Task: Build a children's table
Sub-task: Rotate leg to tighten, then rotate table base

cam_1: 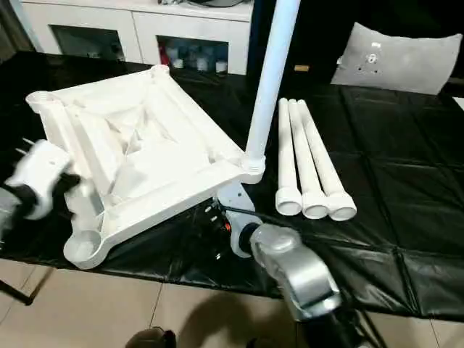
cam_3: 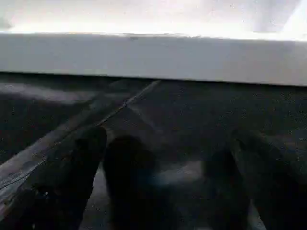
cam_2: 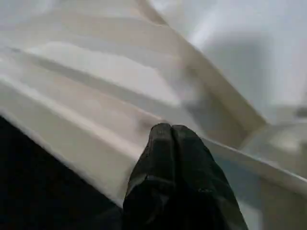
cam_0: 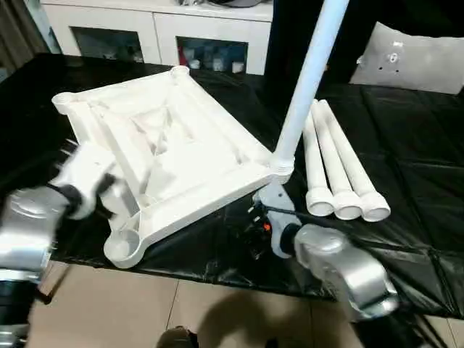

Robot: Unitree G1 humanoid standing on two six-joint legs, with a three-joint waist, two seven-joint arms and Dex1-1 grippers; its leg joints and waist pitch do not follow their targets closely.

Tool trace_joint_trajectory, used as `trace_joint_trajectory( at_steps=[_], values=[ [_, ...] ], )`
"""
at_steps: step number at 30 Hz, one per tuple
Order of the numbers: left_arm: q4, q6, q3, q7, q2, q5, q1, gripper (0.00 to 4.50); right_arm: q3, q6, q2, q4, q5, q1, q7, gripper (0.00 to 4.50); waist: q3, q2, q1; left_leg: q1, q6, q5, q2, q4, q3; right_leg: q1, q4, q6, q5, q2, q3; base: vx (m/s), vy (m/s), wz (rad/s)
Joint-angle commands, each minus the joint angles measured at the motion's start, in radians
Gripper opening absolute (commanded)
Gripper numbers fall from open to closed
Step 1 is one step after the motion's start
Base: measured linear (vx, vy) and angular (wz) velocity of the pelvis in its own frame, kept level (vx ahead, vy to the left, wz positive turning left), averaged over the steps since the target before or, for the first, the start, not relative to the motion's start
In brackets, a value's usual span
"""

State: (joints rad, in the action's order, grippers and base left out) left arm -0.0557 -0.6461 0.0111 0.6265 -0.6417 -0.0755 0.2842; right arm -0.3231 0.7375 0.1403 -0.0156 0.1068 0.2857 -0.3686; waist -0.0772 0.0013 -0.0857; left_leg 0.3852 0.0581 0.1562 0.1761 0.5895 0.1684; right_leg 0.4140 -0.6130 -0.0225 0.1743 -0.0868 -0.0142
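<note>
The white tabletop (cam_0: 174, 145) lies upside down and tilted on the black-covered table, ribbed underside up. One white leg (cam_0: 308, 80) stands in its near right corner socket (cam_0: 281, 168), leaning up and away. Three more legs (cam_0: 337, 163) lie side by side to the right. My left gripper (cam_2: 171, 132) is shut with nothing between its fingers, its tips against the tabletop's left rim (cam_0: 119, 196). My right gripper (cam_3: 168, 143) is open, low on the table cover just under the tabletop's near right edge (cam_3: 153, 57), below the socket with the leg.
White cabinets (cam_0: 159, 29) with dark openings stand behind the table. A pale cushion-like panel (cam_0: 413, 58) leans at the back right. The table's front edge (cam_0: 217, 279) runs close to my forearms, with beige floor below.
</note>
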Motion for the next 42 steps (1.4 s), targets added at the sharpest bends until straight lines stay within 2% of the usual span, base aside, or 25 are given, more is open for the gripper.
trace_joint_trajectory(
  at_steps=[1,2,4,5,6,8,10,12,14,16,17,18,21,24,27,28,32,34,35,36,38,39,41,42],
  values=[
    [0.007,-0.035,-0.020,0.017,-0.018,-0.010,-0.013,0.01,0.012,-0.034,-0.010,0.036,-0.009,0.026,0.017,4.50,0.074,0.027,0.001,-0.026,0.091,0.476,0.027,-0.087,-0.023,-0.022,0.079,0.140,0.373,-0.037,0.020,0.000,0.000,0.00],
    [0.009,-0.040,-0.025,0.021,-0.023,-0.012,-0.016,0.01,0.014,-0.042,-0.017,0.048,-0.008,0.033,0.019,4.50,0.075,0.034,0.000,-0.030,0.091,0.471,0.027,-0.086,-0.023,-0.020,0.079,0.144,0.365,-0.037,0.021,0.000,0.000,0.00],
    [0.016,-0.067,-0.036,0.031,-0.035,-0.018,-0.022,0.01,0.016,-0.065,-0.034,0.083,-0.005,0.049,0.020,4.50,0.077,0.031,0.001,-0.029,0.088,0.461,0.027,-0.084,-0.021,-0.019,0.077,0.154,0.338,-0.035,0.022,0.000,0.000,0.00],
    [0.018,-0.077,-0.040,0.033,-0.039,-0.019,-0.024,0.01,0.017,-0.076,-0.040,0.097,-0.006,0.054,0.020,4.50,0.077,0.036,-0.002,-0.030,0.087,0.455,0.027,-0.084,-0.021,-0.020,0.076,0.159,0.322,-0.034,0.021,0.000,0.000,0.00],
    [0.025,-0.084,-0.040,0.037,-0.041,-0.012,-0.028,0.01,0.016,-0.119,-0.054,0.138,-0.011,0.070,0.017,4.50,0.078,0.034,-0.001,-0.030,0.088,0.454,0.028,-0.084,-0.020,-0.020,0.075,0.162,0.313,-0.033,0.021,0.000,0.000,0.00],
    [0.033,-0.084,-0.047,0.054,-0.048,0.000,-0.030,0.01,0.020,-0.157,-0.071,0.182,-0.015,0.087,0.018,4.50,0.080,0.034,0.000,-0.028,0.087,0.437,0.027,-0.083,-0.020,-0.023,0.069,0.178,0.272,-0.033,0.020,0.000,0.000,0.00],
    [0.055,-0.102,-0.053,0.080,-0.047,0.025,-0.037,0.01,0.024,-0.193,-0.089,0.230,-0.018,0.109,0.024,4.50,0.081,0.036,0.000,-0.027,0.086,0.428,0.028,-0.083,-0.019,-0.023,0.065,0.187,0.247,-0.033,0.019,0.000,0.000,0.00],
    [0.108,-0.138,-0.056,0.142,-0.034,0.094,-0.046,0.01,0.023,-0.233,-0.110,0.304,-0.026,0.144,0.032,4.50,0.082,0.036,0.000,-0.028,0.087,0.418,0.028,-0.082,-0.018,-0.025,0.062,0.197,0.236,-0.033,0.019,0.000,0.000,0.00],
    [0.164,-0.131,-0.071,0.221,-0.030,0.158,-0.057,0.01,0.026,-0.261,-0.127,0.368,-0.028,0.173,0.034,4.50,0.080,0.031,0.001,-0.026,0.084,0.415,0.027,-0.082,-0.016,-0.025,0.065,0.209,0.236,-0.033,0.019,0.000,0.000,0.00],
    [0.192,-0.122,-0.084,0.258,-0.033,0.182,-0.065,0.01,0.031,-0.278,-0.136,0.399,-0.029,0.187,0.040,4.50,0.079,0.035,-0.001,-0.031,0.084,0.429,0.029,-0.082,-0.015,-0.024,0.067,0.207,0.254,-0.032,0.019,0.000,0.000,0.00],
    [0.245,-0.120,-0.113,0.329,-0.044,0.228,-0.083,0.01,0.039,-0.314,-0.151,0.461,-0.036,0.214,0.052,4.50,0.079,0.032,-0.001,-0.028,0.083,0.429,0.028,-0.083,-0.016,-0.026,0.065,0.204,0.259,-0.033,0.019,0.000,0.000,0.00],
    [0.253,-0.128,-0.117,0.337,-0.045,0.236,-0.085,0.01,0.039,-0.319,-0.153,0.471,-0.037,0.219,0.055,4.50,0.077,0.033,0.003,-0.024,0.085,0.437,0.027,-0.086,-0.018,-0.029,0.065,0.197,0.275,-0.033,0.017,0.000,0.000,0.00],
    [0.281,-0.144,-0.127,0.365,-0.036,0.268,-0.090,0.01,0.048,-0.348,-0.161,0.516,-0.043,0.241,0.072,4.50,0.078,0.033,0.012,-0.027,0.088,0.439,0.026,-0.086,-0.017,-0.029,0.066,0.191,0.287,-0.032,0.017,0.000,0.000,0.00],
    [0.280,-0.144,-0.135,0.345,0.026,0.293,-0.052,0.01,0.074,-0.393,-0.163,0.584,-0.061,0.289,0.115,4.50,0.077,0.031,0.023,-0.029,0.089,0.444,0.025,-0.082,-0.014,-0.026,0.069,0.196,0.305,-0.032,0.017,0.000,0.000,0.00],
    [0.246,-0.125,-0.137,0.316,0.069,0.285,-0.011,0.01,0.096,-0.409,-0.160,0.613,-0.066,0.312,0.131,4.50,0.079,0.030,0.023,-0.031,0.083,0.428,0.024,-0.078,-0.013,-0.027,0.069,0.193,0.293,-0.031,0.018,0.000,0.000,0.00],
    [0.220,-0.114,-0.144,0.300,0.099,0.280,0.021,0.01,0.109,-0.418,-0.157,0.629,-0.069,0.326,0.136,4.50,0.080,0.028,0.025,-0.026,0.078,0.411,0.022,-0.079,-0.012,-0.032,0.068,0.193,0.278,-0.029,0.017,0.000,0.000,0.00],
    [0.160,-0.092,-0.165,0.271,0.149,0.262,0.079,0.01,0.125,-0.441,-0.144,0.651,-0.078,0.344,0.155,4.50,0.085,0.027,0.024,-0.024,0.068,0.378,0.022,-0.075,-0.011,-0.036,0.067,0.198,0.247,-0.031,0.016,0.000,0.000,0.00],
    [0.082,-0.040,-0.175,0.215,0.203,0.227,0.125,0.01,0.146,-0.466,-0.131,0.639,-0.089,0.358,0.191,4.50,0.086,0.026,0.024,-0.023,0.064,0.360,0.021,-0.072,-0.008,-0.035,0.067,0.199,0.223,-0.028,0.016,0.000,0.000,0.00],
    [0.047,-0.014,-0.171,0.180,0.228,0.210,0.143,0.01,0.156,-0.478,-0.127,0.629,-0.095,0.366,0.205,4.50,0.088,0.024,0.027,-0.014,0.062,0.332,0.020,-0.073,-0.011,-0.047,0.060,0.200,0.200,-0.030,0.015,0.000,0.000,0.00],
    [0.042,-0.011,-0.170,0.175,0.231,0.208,0.146,0.01,0.158,-0.479,-0.126,0.629,-0.097,0.367,0.207,4.50,0.088,0.023,0.029,-0.011,0.059,0.319,0.019,-0.072,-0.009,-0.047,0.061,0.197,0.192,-0.028,0.015,0.000,0.000,0.00],
    [-0.038,0.041,-0.158,0.084,0.266,0.162,0.185,0.01,0.203,-0.468,-0.115,0.589,-0.102,0.392,0.271,4.50,0.089,0.025,0.028,-0.019,0.055,0.307,0.018,-0.067,-0.005,-0.042,0.065,0.187,0.192,-0.024,0.016,0.000,0.000,0.00],
    [-0.056,0.064,-0.166,0.068,0.266,0.143,0.192,0.01,0.217,-0.455,-0.110,0.578,-0.100,0.401,0.281,4.50,0.092,0.026,0.026,-0.017,0.056,0.293,0.020,-0.068,-0.008,-0.046,0.059,0.185,0.183,-0.026,0.014,0.000,0.000,0.00],
    [-0.072,0.086,-0.175,0.050,0.263,0.122,0.197,0.01,0.231,-0.432,-0.103,0.567,-0.096,0.411,0.286,4.50,0.090,0.027,0.027,-0.019,0.056,0.304,0.020,-0.068,-0.007,-0.041,0.064,0.179,0.193,-0.022,0.014,0.000,0.000,0.00],
    [-0.081,0.099,-0.161,0.026,0.277,0.124,0.200,0.01,0.246,-0.341,-0.082,0.550,-0.116,0.437,0.325,4.50,0.091,0.031,0.027,-0.022,0.063,0.292,0.019,-0.067,-0.007,-0.042,0.059,0.185,0.167,-0.018,0.013,0.000,0.000,0.00]
  ],
)
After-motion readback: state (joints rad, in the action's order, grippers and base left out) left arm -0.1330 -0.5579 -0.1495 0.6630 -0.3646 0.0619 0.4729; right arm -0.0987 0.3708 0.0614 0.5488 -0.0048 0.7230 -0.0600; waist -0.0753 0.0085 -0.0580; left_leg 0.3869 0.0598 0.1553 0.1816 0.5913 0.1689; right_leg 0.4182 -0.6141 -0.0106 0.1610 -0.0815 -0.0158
